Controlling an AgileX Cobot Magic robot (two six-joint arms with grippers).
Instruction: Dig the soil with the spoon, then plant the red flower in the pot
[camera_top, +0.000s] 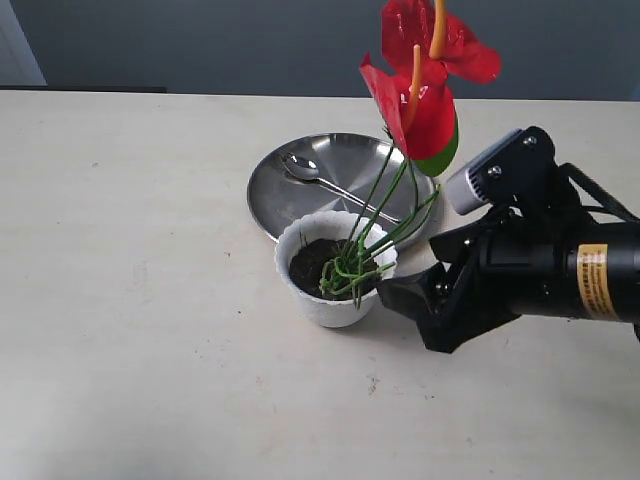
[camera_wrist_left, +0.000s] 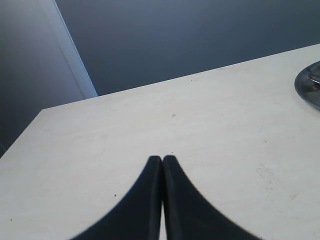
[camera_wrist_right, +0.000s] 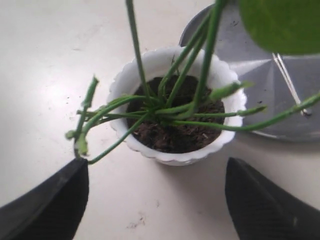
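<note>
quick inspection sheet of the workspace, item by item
surface: pale table with faint marks and specks
pot: white scalloped pot upright on the table, just in front of the plate
soil: dark soil inside the pot
red flower: red flower standing in the soil, stems leaning toward the plate
spoon: spoon lying on the steel plate
clutter: nothing seen
grippers: right gripper open, beside the pot, holding nothing; left gripper with fingers together over bare table
cables: nothing seen
surroundings: dark wall behind the table
</note>
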